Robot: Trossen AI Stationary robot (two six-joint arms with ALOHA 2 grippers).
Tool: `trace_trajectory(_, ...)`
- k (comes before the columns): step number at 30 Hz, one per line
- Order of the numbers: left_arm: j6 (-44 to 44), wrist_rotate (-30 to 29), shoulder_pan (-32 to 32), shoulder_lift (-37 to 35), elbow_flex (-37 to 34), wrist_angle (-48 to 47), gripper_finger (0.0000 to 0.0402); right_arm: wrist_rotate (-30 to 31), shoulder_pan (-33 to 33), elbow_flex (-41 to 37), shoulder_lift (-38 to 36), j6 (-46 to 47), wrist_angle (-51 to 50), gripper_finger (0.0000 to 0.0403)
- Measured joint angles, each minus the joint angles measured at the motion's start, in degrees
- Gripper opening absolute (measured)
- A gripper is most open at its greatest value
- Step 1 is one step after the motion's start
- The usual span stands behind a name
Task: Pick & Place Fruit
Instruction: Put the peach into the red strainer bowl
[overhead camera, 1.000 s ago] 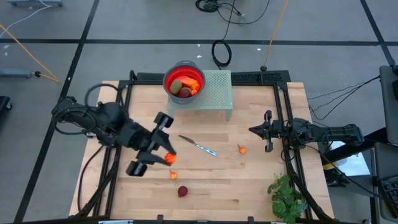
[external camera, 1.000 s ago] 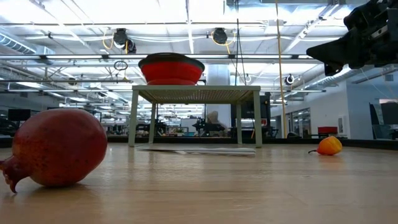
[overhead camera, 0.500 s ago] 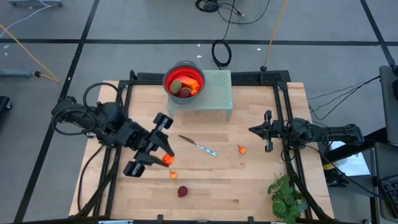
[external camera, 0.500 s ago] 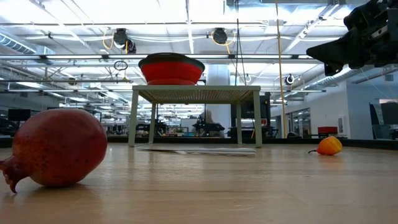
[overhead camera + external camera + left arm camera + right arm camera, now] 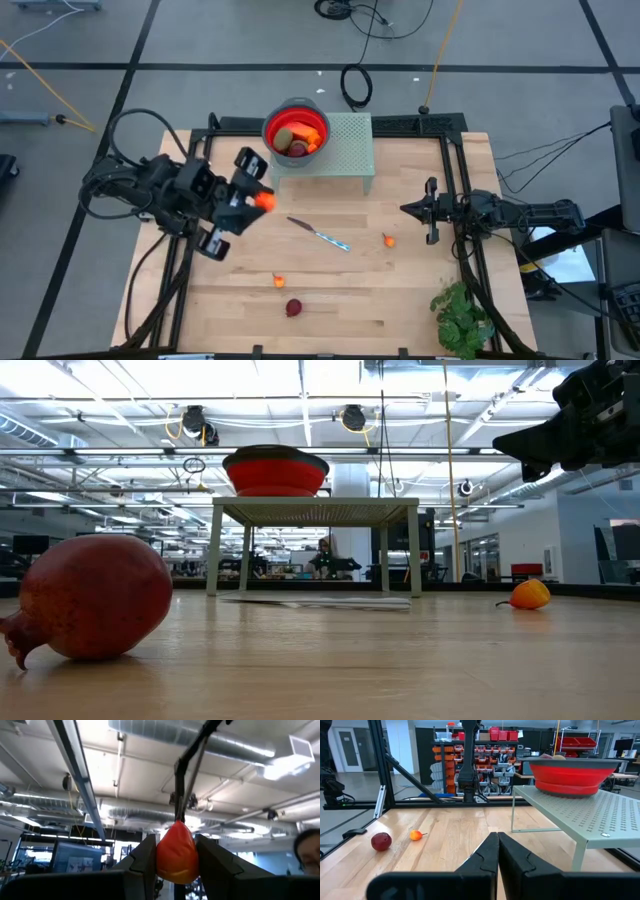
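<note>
Left gripper (image 5: pixel 258 201) clamps a smooth, teardrop-shaped orange fruit (image 5: pixel 177 852); right gripper (image 5: pixel 407 209) pressed together

— What do you see of the robot's body?

— You have two dark arms, matt black, built from blocky joints. Around the left arm (image 5: pixel 150 190) black cables make loops. The right arm (image 5: pixel 520 212) looks slimmer.

— And the fingers?

— The right gripper (image 5: pixel 497 851) has dark, wedge-shaped fingers with flat faces.
</note>
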Motion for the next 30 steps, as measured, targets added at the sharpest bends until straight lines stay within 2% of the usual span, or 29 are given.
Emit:
trace_trajectory(9, -1.0, -1.5, 0.0, 0.0, 0.0, 1.0, 0.0115, 0.0, 0.0, 0.0, 0.0, 0.0, 0.0, 0.0000)
trace_trajectory(13, -0.9, -2.8, 0.0, 0.0, 0.0, -5.5, 0.0115, 0.0, 0.0, 0.0, 0.0, 0.0, 0.0, 0.0000)
trace_trajectory(17, -1.6, -12.9, 0.0, 0.0, 0.0, -17.0, 0.0115, 0.0, 0.0, 0.0, 0.0, 0.0, 0.0, 0.0000)
trace_trajectory(23, -8.7, -31.0, 0.5, 0.0, 0.0, -37.7, 0.0115, 0.0, 0.0, 0.0, 0.0, 0.0, 0.0, 0.0000)
trace_trajectory(26, -14.4, -36.9, 1.2, 0.0, 0.0, -46.9, 0.0115, 0.0, 0.0, 0.0, 0.0, 0.0, 0.0, 0.0000)
trace_trajectory(30, -18.4, -42.0, 2.8, 0.0, 0.0, -53.5, 0.0115, 0.0, 0.0, 0.0, 0.0, 0.0, 0.0, 0.0000)
